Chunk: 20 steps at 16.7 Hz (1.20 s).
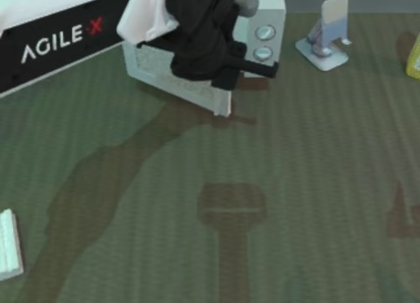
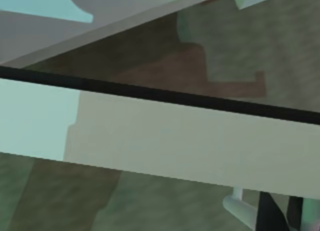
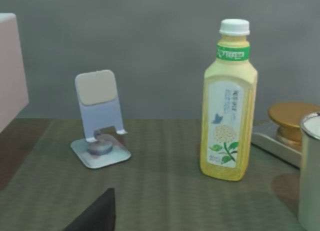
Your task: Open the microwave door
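Up at the back of the worktop [image 1: 295,204] the microwave [image 1: 266,18] is seen, its microwave door [image 1: 220,101] swung partly outward; the left gripper [image 1: 262,68] is held against it, and whether its jaws are clenched cannot be told

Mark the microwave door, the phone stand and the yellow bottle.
microwave door [image 1: 222,103]: top view, on its swung-out free edge.
phone stand [image 3: 96,102]: right wrist view, on its upright back plate.
yellow bottle [image 3: 228,121]: right wrist view, on its label.

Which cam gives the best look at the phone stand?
Right wrist view: the phone stand is whole, unobstructed, upright on the table beside the yellow bottle. Top view shows it smaller, right of the microwave. Left wrist view shows none identifiable.
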Motion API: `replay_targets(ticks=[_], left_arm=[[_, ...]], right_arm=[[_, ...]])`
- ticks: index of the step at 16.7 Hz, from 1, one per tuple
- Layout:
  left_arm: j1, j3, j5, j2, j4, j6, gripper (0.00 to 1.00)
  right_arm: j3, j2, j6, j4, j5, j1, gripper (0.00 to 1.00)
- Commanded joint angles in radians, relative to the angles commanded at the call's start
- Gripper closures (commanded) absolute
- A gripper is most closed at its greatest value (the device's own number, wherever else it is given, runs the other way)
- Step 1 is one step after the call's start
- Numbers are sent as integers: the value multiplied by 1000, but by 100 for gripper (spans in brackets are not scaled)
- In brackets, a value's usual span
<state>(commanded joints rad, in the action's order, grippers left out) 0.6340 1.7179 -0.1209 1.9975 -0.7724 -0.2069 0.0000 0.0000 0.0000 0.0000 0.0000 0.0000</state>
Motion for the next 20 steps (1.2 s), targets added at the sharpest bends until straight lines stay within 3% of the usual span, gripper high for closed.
replay_targets(ticks=[20], left_arm=[[-3, -32, 20, -17, 10, 25, 100]], right_arm=[[0, 0, 0, 0, 0, 0, 0]])
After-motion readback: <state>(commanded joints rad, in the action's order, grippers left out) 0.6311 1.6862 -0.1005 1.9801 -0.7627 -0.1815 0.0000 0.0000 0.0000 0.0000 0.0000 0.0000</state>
